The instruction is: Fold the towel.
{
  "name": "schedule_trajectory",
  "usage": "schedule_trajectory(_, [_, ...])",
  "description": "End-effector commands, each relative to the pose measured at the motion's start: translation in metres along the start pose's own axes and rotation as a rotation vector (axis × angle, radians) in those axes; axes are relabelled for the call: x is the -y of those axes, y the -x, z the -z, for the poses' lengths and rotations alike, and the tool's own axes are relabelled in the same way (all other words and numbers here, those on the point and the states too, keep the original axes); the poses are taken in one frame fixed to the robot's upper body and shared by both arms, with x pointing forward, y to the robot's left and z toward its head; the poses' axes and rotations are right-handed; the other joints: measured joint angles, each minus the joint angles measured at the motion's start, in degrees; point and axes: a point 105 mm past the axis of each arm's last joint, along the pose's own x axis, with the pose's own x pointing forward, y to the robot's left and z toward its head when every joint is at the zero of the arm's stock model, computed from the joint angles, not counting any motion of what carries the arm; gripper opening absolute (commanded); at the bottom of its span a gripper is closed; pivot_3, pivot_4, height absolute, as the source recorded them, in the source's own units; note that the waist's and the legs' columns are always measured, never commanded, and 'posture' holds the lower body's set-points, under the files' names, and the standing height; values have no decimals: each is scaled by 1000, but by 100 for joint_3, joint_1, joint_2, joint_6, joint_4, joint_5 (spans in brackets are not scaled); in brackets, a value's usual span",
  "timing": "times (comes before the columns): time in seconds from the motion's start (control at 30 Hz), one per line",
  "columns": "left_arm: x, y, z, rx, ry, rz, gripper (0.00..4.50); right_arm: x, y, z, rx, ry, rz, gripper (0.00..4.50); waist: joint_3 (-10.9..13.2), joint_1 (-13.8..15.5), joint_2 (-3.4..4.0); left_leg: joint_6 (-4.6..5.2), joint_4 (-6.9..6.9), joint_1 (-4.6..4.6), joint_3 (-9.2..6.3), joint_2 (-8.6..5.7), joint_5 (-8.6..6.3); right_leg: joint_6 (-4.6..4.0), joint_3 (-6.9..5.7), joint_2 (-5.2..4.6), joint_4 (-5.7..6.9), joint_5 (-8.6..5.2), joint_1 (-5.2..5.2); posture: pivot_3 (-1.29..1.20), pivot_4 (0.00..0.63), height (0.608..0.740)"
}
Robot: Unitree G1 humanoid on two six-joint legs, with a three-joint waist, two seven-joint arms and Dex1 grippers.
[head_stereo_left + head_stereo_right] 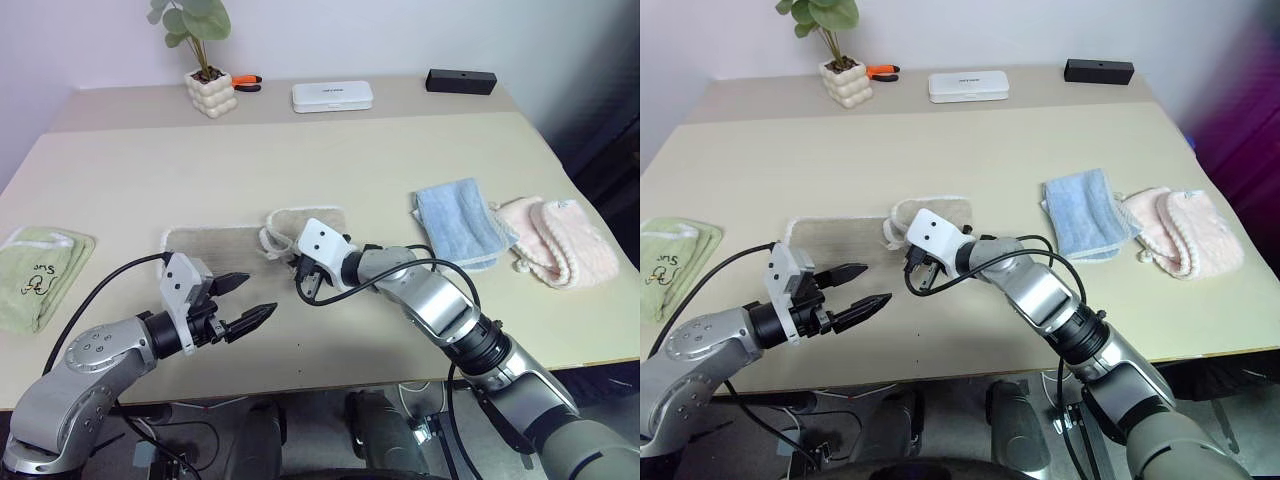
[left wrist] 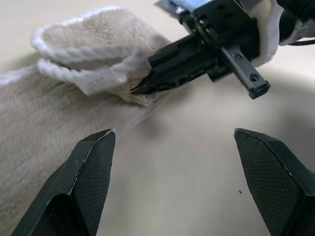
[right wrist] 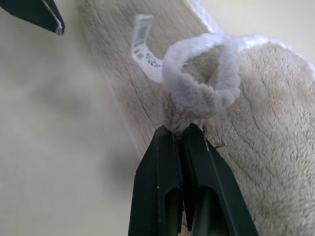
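Observation:
The beige towel (image 1: 215,243) lies flat near the table's front middle. Its right end is lifted and curled back over itself (image 1: 308,220), showing the white edging and a small white loop (image 3: 142,37). My right gripper (image 3: 179,129) is shut on the towel's edge at that curled end; its black fingertips (image 2: 147,83) pinch the cloth just above the table. My left gripper (image 1: 258,297) hovers open in front of the towel, a little to the left of the right gripper, pointing toward it with nothing between its fingers (image 2: 93,162).
A pale green folded towel (image 1: 35,275) lies at the far left, a light blue one (image 1: 458,222) and a pink one (image 1: 558,240) to the right. At the back stand a potted plant (image 1: 210,92), orange-handled pliers (image 1: 246,82), a white case (image 1: 332,96) and a black box (image 1: 461,81).

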Motion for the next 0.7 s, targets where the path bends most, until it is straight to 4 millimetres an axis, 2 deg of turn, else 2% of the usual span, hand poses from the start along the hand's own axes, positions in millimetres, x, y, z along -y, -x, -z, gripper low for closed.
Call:
schedule_trajectory(0.03, [3,1,-8,28,-37,-5,3954,-5,10,-15,73,25,-64,585,0,5,0,0,0,0,0,0,0,0,0,0,0,0,0,0,150,737])
schedule_trajectory(0.1, [1,2,-7,26,-34,-11,3954,-10,23,-21,117,43,-111,1271,0,21,0,0,0,-1,0,0,0,0,0,-1,0,0,0,0,150,737])
schedule_trajectory(0.17, [-2,2,-6,27,-27,-22,3954,-8,34,-26,157,43,-114,2192,0,19,0,0,0,-2,0,-1,0,0,-1,-2,-2,0,0,0,150,737])
schedule_trajectory(0.33, [-7,3,-4,28,-24,-44,3954,15,53,-40,264,-65,-35,2192,0,-5,0,0,-2,5,0,3,0,-2,0,5,2,-1,0,0,150,737])
schedule_trajectory(0.4, [-7,1,-2,29,-19,-52,3954,40,54,-40,284,-155,74,1638,0,0,0,0,-3,5,0,3,0,-2,0,6,2,0,0,0,150,737])
schedule_trajectory(0.43, [-7,1,-1,29,-11,-59,3954,49,52,-35,267,-146,117,1337,0,-2,0,0,-2,4,0,3,0,-1,0,6,2,0,0,0,150,737])
schedule_trajectory(0.5, [-8,0,2,29,1,-69,3954,57,48,-30,244,-124,150,359,0,3,0,0,0,4,1,2,0,-2,1,4,2,1,0,0,150,737])
schedule_trajectory(0.53, [-8,-1,3,30,8,-73,3954,59,44,-29,244,-133,155,61,0,14,0,0,0,4,2,2,0,-3,1,4,1,0,1,0,150,737])
schedule_trajectory(0.7, [-19,2,12,51,31,-187,3954,47,-1,-5,166,-120,109,61,0,-22,0,0,-5,6,3,2,0,-2,2,5,2,1,0,0,150,737])
